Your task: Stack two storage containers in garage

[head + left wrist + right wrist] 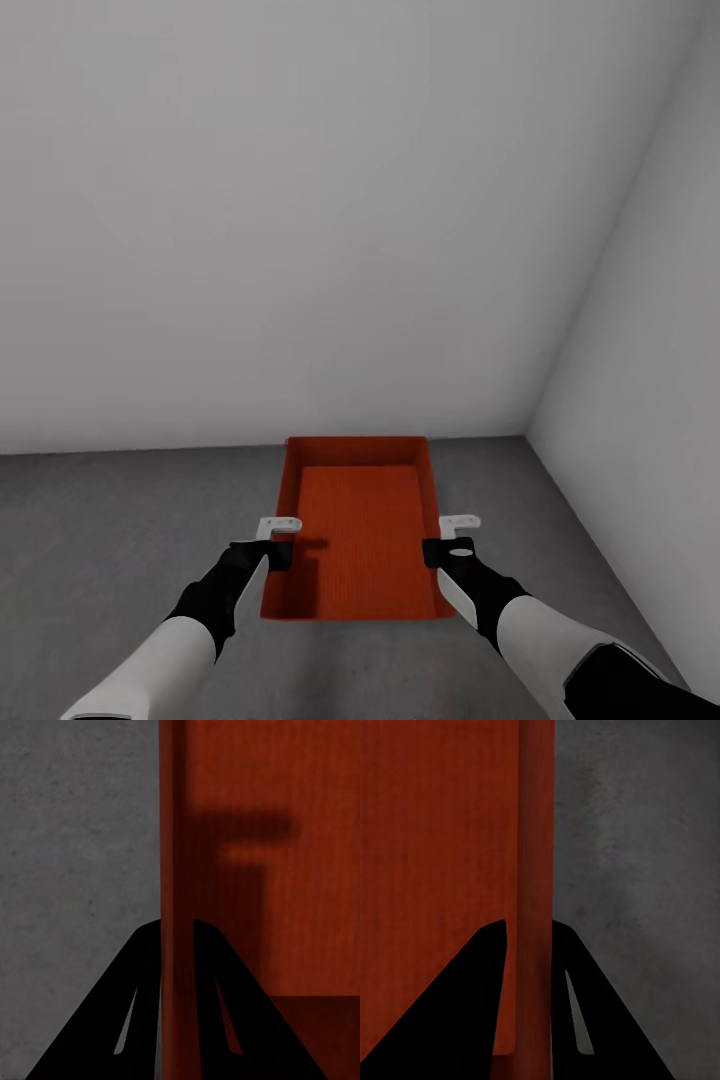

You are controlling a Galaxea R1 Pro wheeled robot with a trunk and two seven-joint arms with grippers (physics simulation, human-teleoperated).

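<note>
An orange-red open box with low walls is close to the white wall, near the corner of the room. The grey concrete floor is under it. From the head view you cannot tell if the box sits on the floor or is held just above it.

The left gripper holds the left long wall of the box. In the left wrist view the gripper has one black finger outside the wall, over the grey floor. The other finger is inside the box. The wall runs straight between the two fingers, and both fingers are pressed close to it. A dark shadow of the gripper lies on the bottom of the box, ahead of the inside finger.

The right gripper holds the right long wall the same way. In the right wrist view the gripper has one finger inside the box and one finger outside, over the grey floor. The wall stands between them, and they squeeze it.

Both arms reach out in front of the robot, one on each side of the box. A second white wall is to the right of the right fingers.
</note>
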